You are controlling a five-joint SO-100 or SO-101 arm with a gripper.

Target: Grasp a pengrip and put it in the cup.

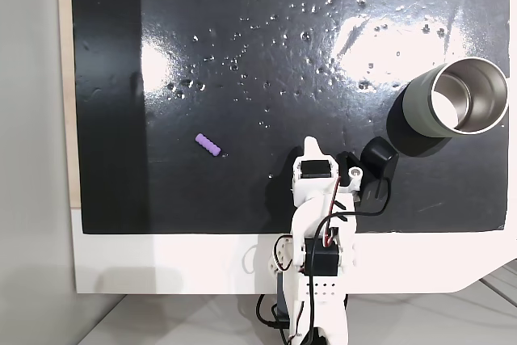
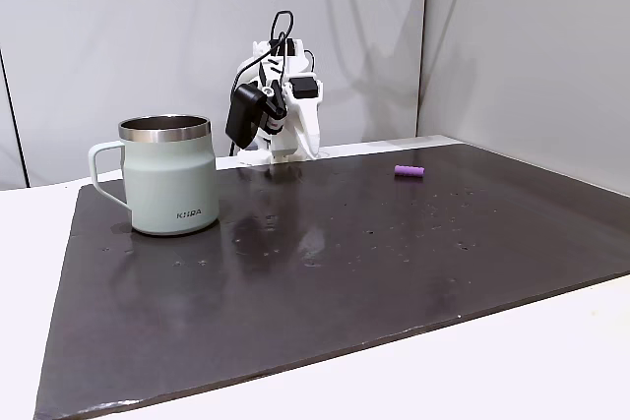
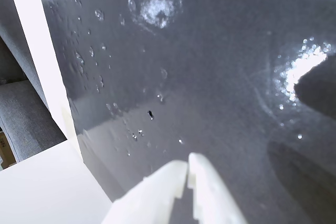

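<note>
While folded back at the near edge of the black mat (image 1: 242, 54), claw (image 3: 188, 169) clenched on nothing, tips pressed together in the wrist view. Pen grip (image 1: 208, 145) lying loose on the mat, well apart from the claw and off to its left in a fixed view from above. Cup (image 1: 456, 98) upright at the mat's far right there, mouth open, nothing seen inside. Reach not yet begun, by the look of it. Next move calls for swinging left, spreading the tips, lowering astride the little tube across its short axis
</note>
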